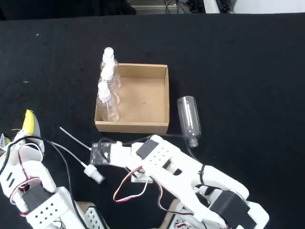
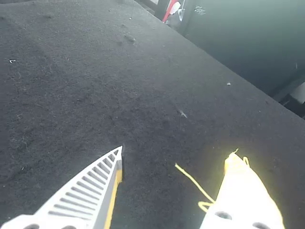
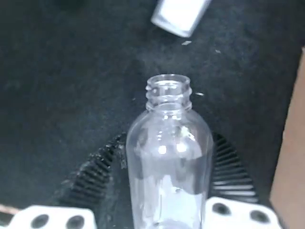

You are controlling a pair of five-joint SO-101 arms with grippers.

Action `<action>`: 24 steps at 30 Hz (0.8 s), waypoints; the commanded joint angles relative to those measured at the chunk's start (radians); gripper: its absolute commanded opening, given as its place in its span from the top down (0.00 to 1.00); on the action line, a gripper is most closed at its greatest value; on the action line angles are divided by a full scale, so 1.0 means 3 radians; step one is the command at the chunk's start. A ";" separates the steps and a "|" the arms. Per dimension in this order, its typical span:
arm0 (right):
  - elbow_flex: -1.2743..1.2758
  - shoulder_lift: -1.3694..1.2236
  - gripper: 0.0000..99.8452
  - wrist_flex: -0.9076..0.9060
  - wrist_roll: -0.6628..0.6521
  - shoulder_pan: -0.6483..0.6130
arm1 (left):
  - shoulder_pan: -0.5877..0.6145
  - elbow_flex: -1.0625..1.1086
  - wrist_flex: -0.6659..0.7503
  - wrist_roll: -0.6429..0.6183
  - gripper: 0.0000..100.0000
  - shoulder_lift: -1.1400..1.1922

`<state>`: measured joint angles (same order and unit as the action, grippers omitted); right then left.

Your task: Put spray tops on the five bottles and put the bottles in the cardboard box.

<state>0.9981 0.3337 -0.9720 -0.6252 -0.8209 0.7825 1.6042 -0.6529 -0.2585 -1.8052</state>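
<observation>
Sitting clamped between the black fingers of the right tool (image 3: 169, 160) is a clear bottle (image 3: 167, 119), its threaded neck open and bare of any top. In the high view this tool (image 1: 101, 153) is just in front of the cardboard box (image 1: 143, 125), near the box's front left corner. A loose spray top (image 1: 94, 173) lies on the black worktop (image 1: 238, 71) a little farther out from the box than the tool, its thin tube pointing away along the cloth. From the right wrist the same top (image 3: 178, 16) shows just beyond the bottle's mouth.

Three capped bottles (image 1: 108, 93) stand in a row inside the box, against its left wall. Another uncapped bottle (image 1: 189, 119) lies on its side just outside the box's right wall.

The left tool (image 1: 26, 128) hangs well to the left of the box, its fingers spread apart (image 2: 171, 191) over bare cloth, gripping nothing.
</observation>
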 commanded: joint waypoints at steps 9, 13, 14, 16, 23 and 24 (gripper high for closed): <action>-0.1532 0.0028 0.97 -0.1647 0.0343 0.0890 | 0.0018 -0.0136 0.0087 -0.0031 0.77 -0.0010; -0.1716 0.0028 0.97 -0.1795 0.0056 0.1468 | 0.0018 -0.0136 0.0087 -0.0031 0.77 -0.0010; -0.1747 0.0028 0.97 -0.1841 0.0036 0.1616 | 0.0018 -0.0130 0.0087 -0.0031 0.77 -0.0010; -0.1844 0.0028 0.97 -0.1959 0.0026 0.1964 | 0.0018 -0.0130 0.0087 -0.0031 0.77 -0.0010; -0.1936 -0.0003 0.97 -0.1729 0.0026 0.3626 | 0.0018 -0.0141 0.0087 -0.0031 0.77 -0.0010; -0.1895 -0.0008 0.97 -0.1626 0.0026 0.3846 | 0.0018 -0.0141 0.0087 -0.0031 0.77 -0.0010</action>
<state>0.4549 0.3322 -1.5351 -0.6114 0.1089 0.7825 1.6042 -0.6529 -0.2585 -1.8052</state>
